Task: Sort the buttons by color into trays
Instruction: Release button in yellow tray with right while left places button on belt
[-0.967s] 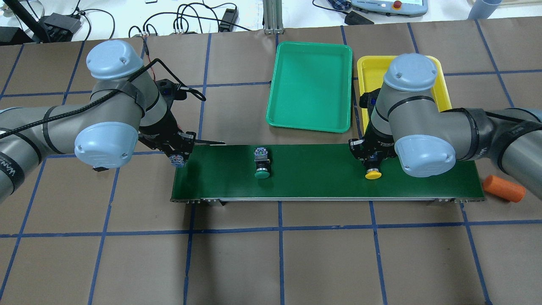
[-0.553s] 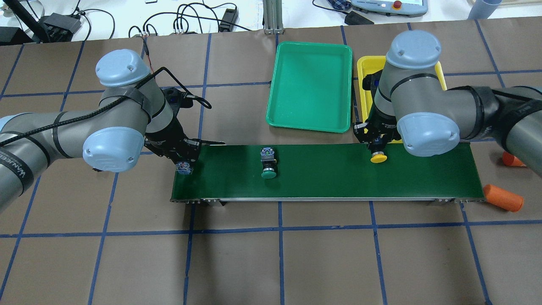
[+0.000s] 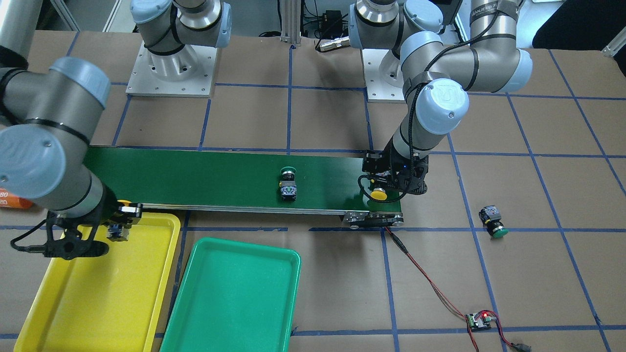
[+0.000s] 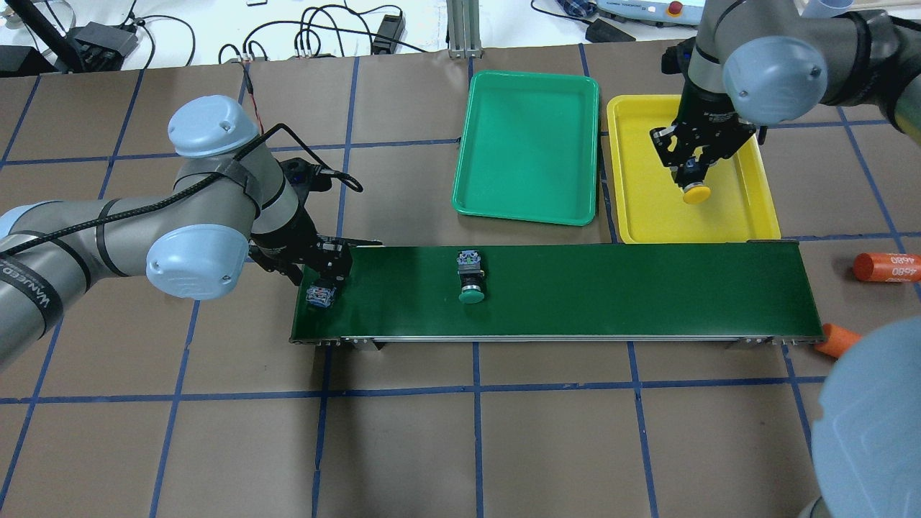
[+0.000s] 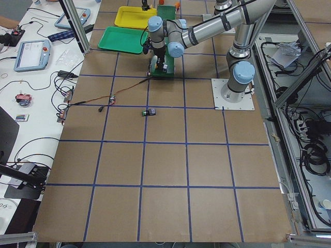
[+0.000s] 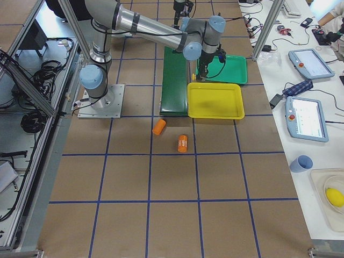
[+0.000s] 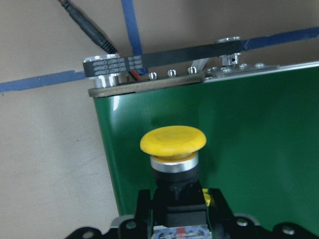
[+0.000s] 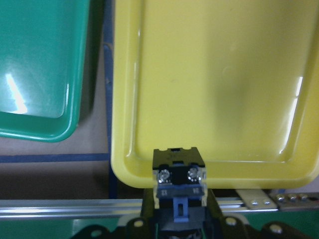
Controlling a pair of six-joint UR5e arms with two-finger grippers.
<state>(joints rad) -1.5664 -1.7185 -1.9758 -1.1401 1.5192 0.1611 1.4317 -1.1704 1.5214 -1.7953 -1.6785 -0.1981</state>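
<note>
The right gripper was closed tight, holding one yellow button (image 4: pixel 696 193) over the yellow tray (image 4: pixel 640 210), the left gripper (image 4: pixel 321 288) opening to let go of the other yellow button (image 7: pixel 173 141) over the end of the belt (image 4: pixel 611 295), where a green button (image 4: pixel 471 288) lay.

Both arms were silver-grey tubes with pale blue joint caps. On the left arm (image 4: pixel 86 230), a braided black cable ran up from the black fingers (image 7: pixel 143 211), strapped on by black bands, past a dark sleeve lettered WANJEED. The right arm (image 4: pixel 791 50) stood on a screw-studded grey base plate (image 3: pixel 146 83).
</note>
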